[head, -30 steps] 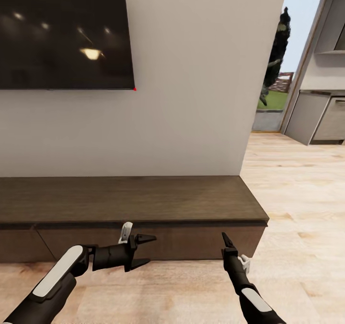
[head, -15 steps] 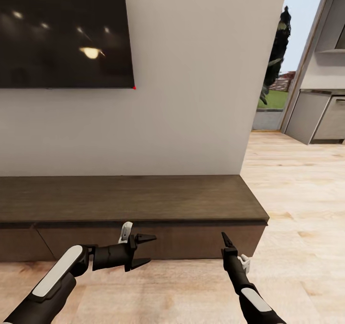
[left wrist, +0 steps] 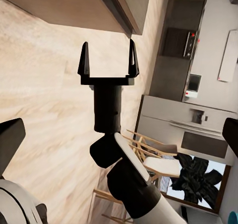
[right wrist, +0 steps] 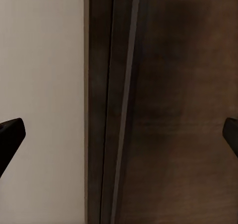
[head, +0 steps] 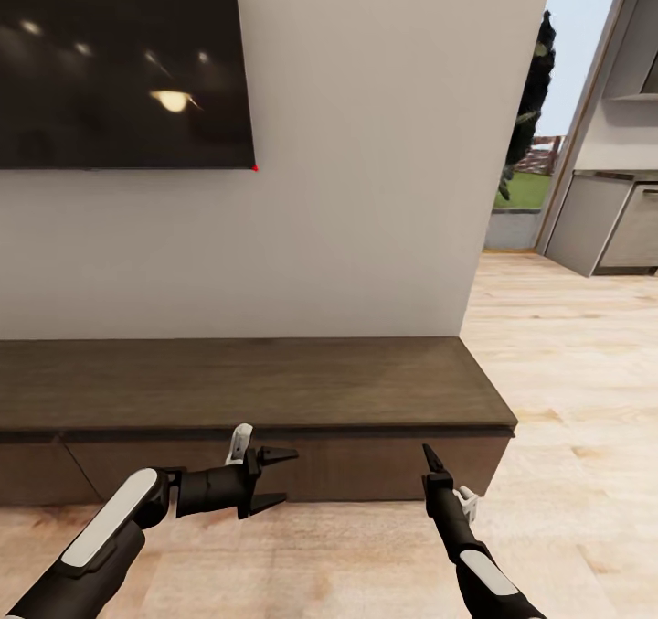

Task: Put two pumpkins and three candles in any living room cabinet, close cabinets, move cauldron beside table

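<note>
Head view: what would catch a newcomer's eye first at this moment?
The long dark-brown cabinet runs along the white wall, its top bare and its front panels shut. Above it hangs a big black screen with lamp glints. In front, low over the wooden floor, the left gripper is open and empty, pointing sideways, while the right gripper points at the cabinet front.

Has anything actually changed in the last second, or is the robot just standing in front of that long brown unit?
Only the view drifted a touch: the whole scene slid slightly, so the camera moved, not the cabinet. The left gripper and right gripper hold the same poses, both open and empty, and the cabinet fronts look shut.
</note>
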